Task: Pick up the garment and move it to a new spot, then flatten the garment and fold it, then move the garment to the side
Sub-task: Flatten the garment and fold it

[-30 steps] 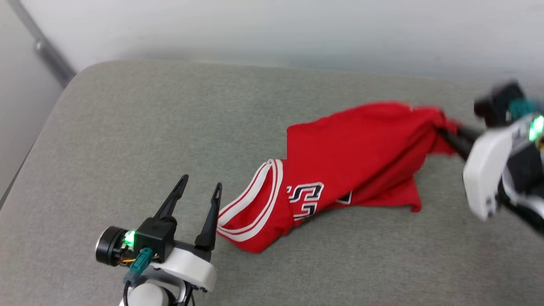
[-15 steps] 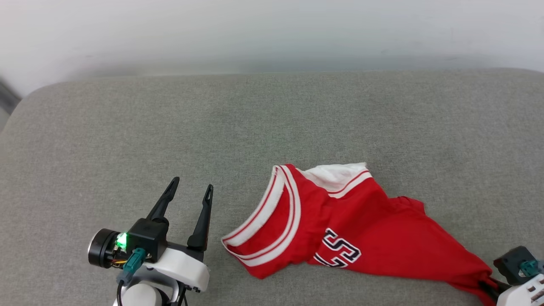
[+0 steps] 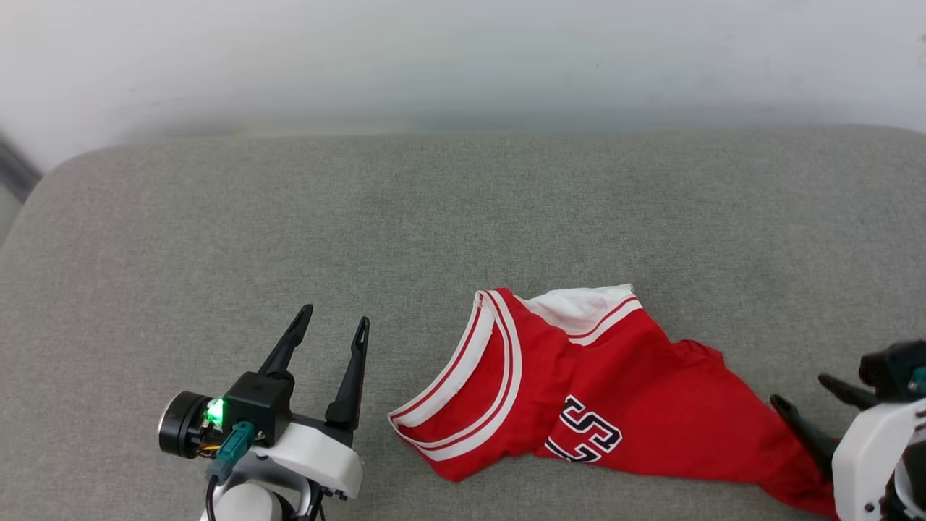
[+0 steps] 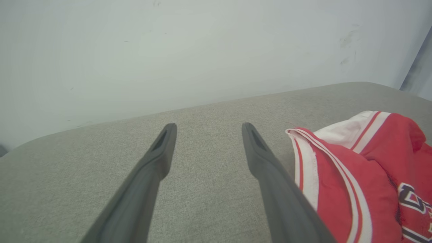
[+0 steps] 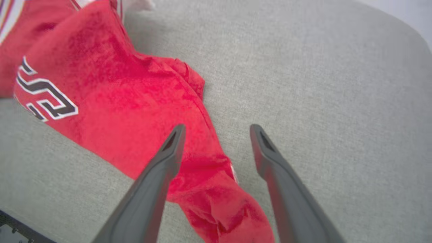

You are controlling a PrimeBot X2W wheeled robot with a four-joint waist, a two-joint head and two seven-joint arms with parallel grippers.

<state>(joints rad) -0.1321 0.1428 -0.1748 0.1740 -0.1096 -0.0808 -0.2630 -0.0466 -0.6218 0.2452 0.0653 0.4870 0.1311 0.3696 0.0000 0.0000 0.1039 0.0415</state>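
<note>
Head view: garment (image 3: 636,405) lies crumpled on the grey cushion (image 3: 289,217), near edge, right of centre. It is red with striped white trim, some white inner fabric and part-hidden black lettering. Right gripper (image 3: 814,405), cushion's near right, is spread and empty over the garment's tail. Left gripper (image 3: 334,318), near left, is spread and empty.

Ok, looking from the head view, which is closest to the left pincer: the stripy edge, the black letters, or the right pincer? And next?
1. Stripy edge, just right of the left pincer.
2. Black letters, farther right, lower down.
3. Right pincer, at the far right edge.
</note>
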